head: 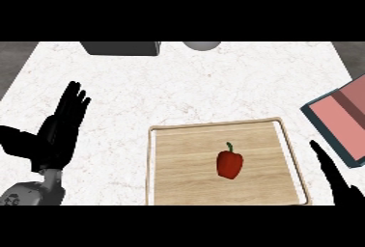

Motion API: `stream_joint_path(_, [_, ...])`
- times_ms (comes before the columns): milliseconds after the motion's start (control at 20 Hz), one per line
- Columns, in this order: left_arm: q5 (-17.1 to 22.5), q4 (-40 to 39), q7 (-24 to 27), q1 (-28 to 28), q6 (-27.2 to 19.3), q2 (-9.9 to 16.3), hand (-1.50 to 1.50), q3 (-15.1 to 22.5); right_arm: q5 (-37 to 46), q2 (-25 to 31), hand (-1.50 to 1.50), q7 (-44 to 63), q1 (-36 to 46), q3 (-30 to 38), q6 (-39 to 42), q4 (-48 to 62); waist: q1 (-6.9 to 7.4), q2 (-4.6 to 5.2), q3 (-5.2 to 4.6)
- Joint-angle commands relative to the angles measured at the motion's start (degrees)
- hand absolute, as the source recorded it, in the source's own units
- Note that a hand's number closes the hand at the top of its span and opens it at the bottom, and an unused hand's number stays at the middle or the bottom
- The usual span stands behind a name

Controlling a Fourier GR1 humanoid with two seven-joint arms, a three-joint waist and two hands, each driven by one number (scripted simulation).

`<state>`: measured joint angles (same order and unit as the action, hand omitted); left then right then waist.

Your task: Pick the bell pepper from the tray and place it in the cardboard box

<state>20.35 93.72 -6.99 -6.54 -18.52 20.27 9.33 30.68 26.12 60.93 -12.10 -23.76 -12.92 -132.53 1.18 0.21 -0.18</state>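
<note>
A red bell pepper [230,164] with a green stem lies near the middle of a wooden tray [171,169] at the lower centre of the head view. My right hand [333,181] comes in at the lower right edge, just outside the tray's right rim, fingers straight and holding nothing. My left hand [61,128] rests open at the left, fingers up, well away from the tray. A box [342,123] with a pink inside and dark teal walls sits at the right edge, partly cut off.
A dark grey object [121,48] and a pale round object [202,45] stand at the counter's far edge. The white marbled counter [214,82] stretches between them and the tray.
</note>
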Motion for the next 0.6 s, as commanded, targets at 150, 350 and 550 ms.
stream_joint_path(150, [-1.19,-0.22,-2.3,-2.37,-0.33,0.31,0.0,-1.98,8.99,-6.19,-1.5,15.61,9.08,-4.1,6.3,2.72,-1.01,-0.19,0.09])
stream_joint_path(350, [-1.41,-0.39,-1.4,-0.02,0.99,-1.48,0.0,-0.81,8.48,-13.34,-1.5,14.18,14.08,-3.91,6.69,10.28,-0.74,-0.14,0.13])
stream_joint_path(550, [-1.63,1.03,-2.88,0.0,0.75,-1.96,0.0,-2.2,13.29,-16.83,-1.5,13.91,11.94,-5.89,6.68,10.0,-1.16,-0.26,0.15])
